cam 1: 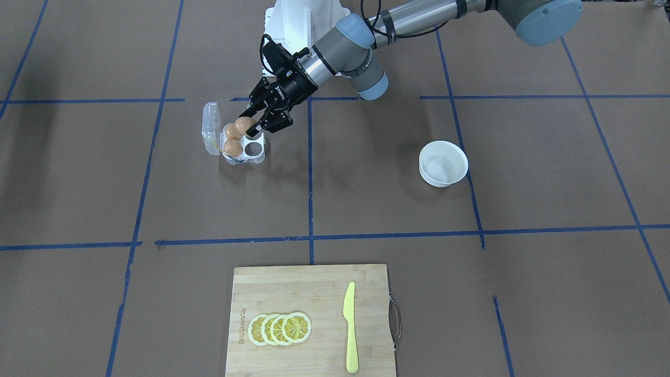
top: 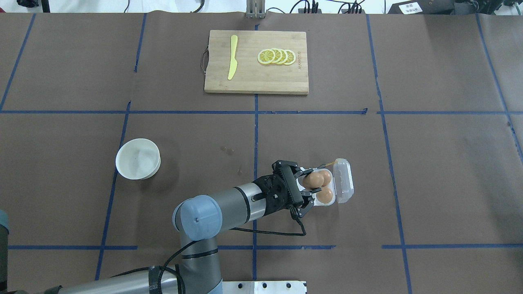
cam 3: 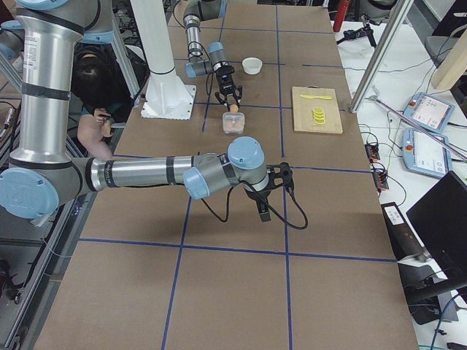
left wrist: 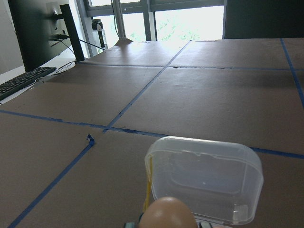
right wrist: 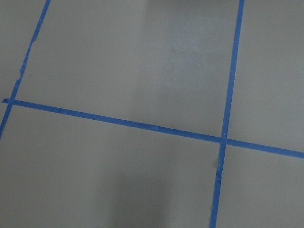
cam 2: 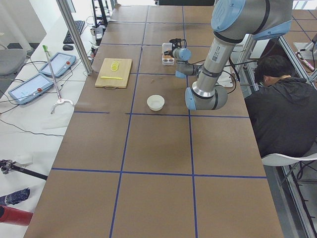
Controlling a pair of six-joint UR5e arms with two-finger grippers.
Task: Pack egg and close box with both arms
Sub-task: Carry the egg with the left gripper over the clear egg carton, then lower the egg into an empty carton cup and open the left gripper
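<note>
Well left of the left pincer (top: 310,185) sits a white bowl (top: 137,158) — that pincer grips the egg (top: 313,180) between its closed-in fingers, over the open box (top: 343,184) at its tips — and the right pincer (cam 3: 264,192) is open.

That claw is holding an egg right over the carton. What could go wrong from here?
The left claw holds the egg close beside two eggs already in the box; lowering it could knock them. It could also miss an empty cup or slip out.
</note>
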